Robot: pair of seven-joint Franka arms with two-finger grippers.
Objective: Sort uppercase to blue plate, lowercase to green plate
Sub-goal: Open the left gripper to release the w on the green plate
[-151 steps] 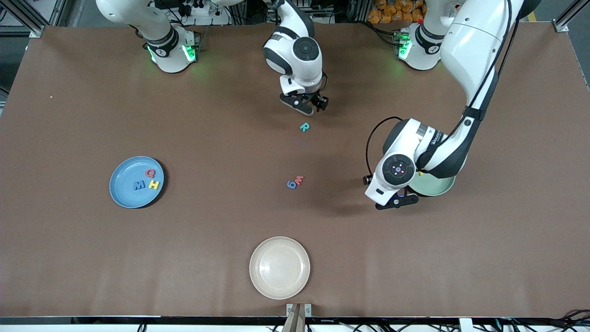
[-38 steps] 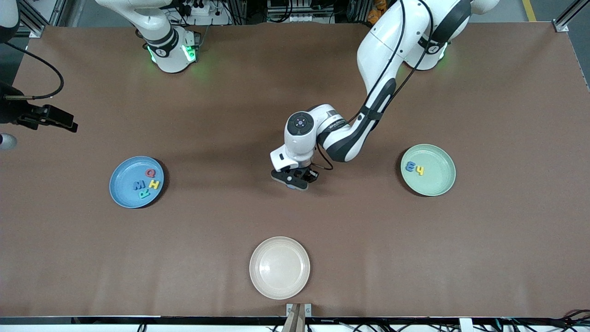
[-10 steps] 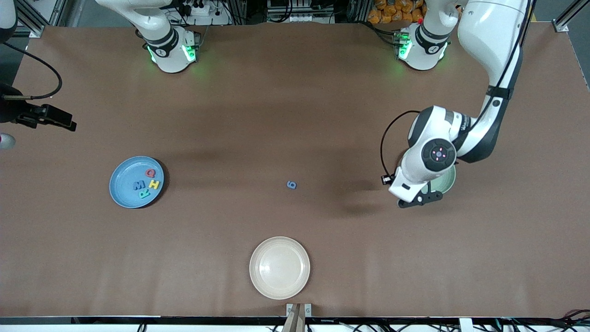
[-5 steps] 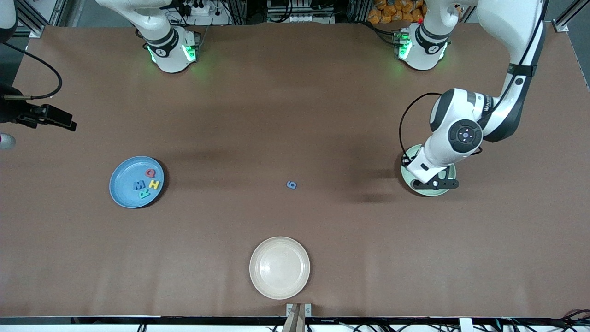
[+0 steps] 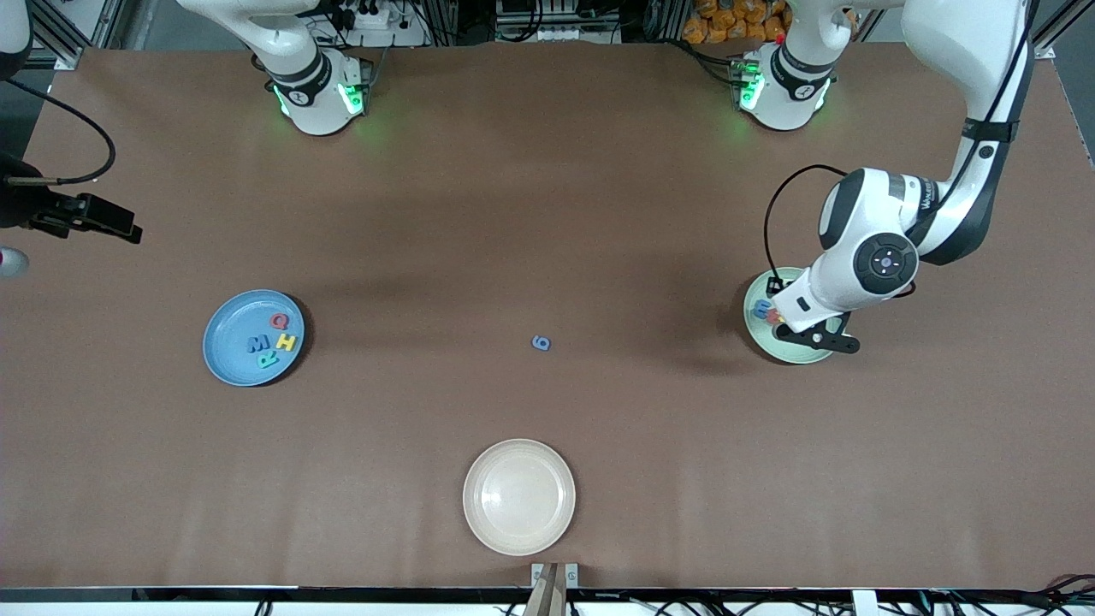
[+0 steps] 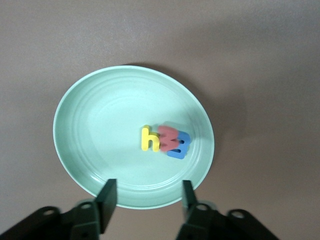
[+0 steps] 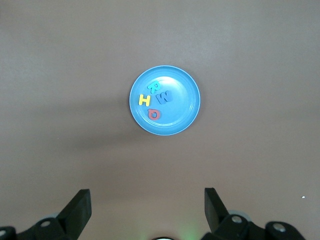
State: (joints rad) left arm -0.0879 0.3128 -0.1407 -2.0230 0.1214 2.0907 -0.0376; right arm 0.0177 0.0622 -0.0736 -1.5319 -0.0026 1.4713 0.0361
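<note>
My left gripper (image 5: pixel 817 340) hangs open over the green plate's (image 5: pixel 787 354) rim, holding nothing. In the left wrist view its fingers (image 6: pixel 106 197) frame the plate (image 6: pixel 100 130), where three lowercase letters lie together: a yellow h (image 6: pixel 149 139), a red m (image 6: pixel 168 138) and a blue m (image 6: pixel 180 146) partly under it. A blue g (image 5: pixel 540 343) lies alone mid-table. The blue plate (image 5: pixel 231 359) holds the uppercase Q (image 5: pixel 279 322), H (image 5: pixel 287 343), M (image 5: pixel 257 344) and R (image 5: pixel 268 359). My right gripper (image 7: pixel 147 200) waits open, high over the table beside that plate (image 7: pixel 185 100).
An empty beige plate (image 5: pixel 518 496) sits near the front edge, nearer to the front camera than the blue g. The brown table top stretches bare between the three plates except for the g.
My left arm has carried the red m from beside the blue g to over the green plate and has opened its jaws. The red m now lies in the plate. The right arm has risen and moved away.
</note>
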